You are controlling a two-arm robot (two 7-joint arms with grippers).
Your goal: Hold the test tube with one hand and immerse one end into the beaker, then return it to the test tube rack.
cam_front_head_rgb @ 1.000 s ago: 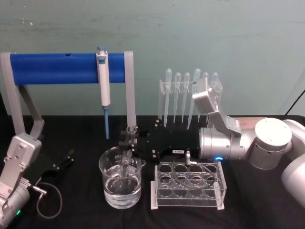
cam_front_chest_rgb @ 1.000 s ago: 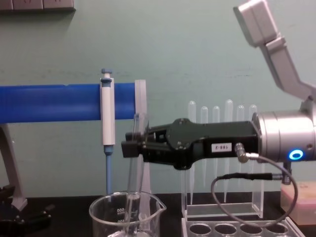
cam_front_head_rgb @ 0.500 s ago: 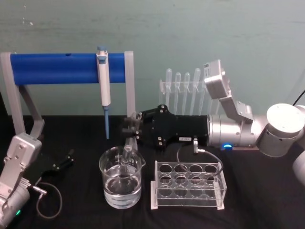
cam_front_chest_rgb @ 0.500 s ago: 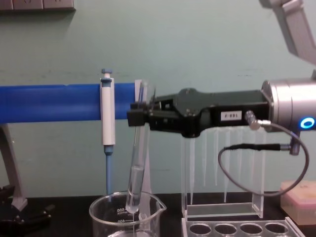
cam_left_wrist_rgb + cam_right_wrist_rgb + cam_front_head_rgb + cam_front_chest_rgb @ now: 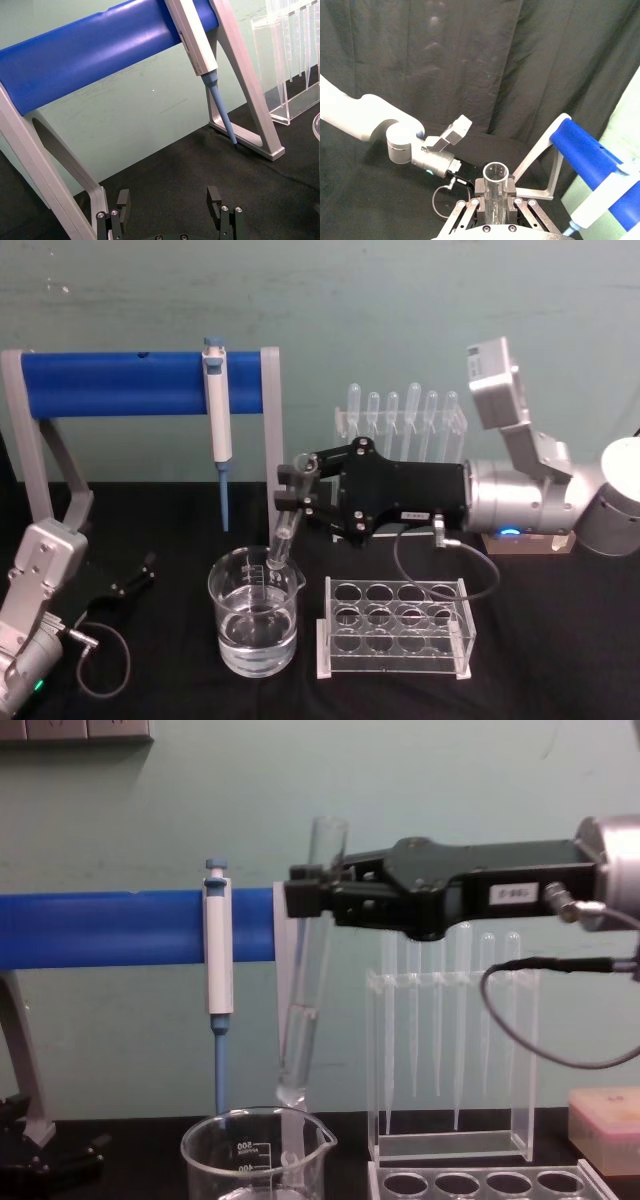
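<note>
Pale green wall (image 5: 400,300) behind; black-draped table (image 5: 560,640) in front.

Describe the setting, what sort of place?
Most likely a chemistry lab bench, possibly a mock-up: a glass beaker, a test tube rack, a pipettor hung on a blue stand, and the right gripper holding a test tube above the beaker. The left gripper sits parked.
</note>
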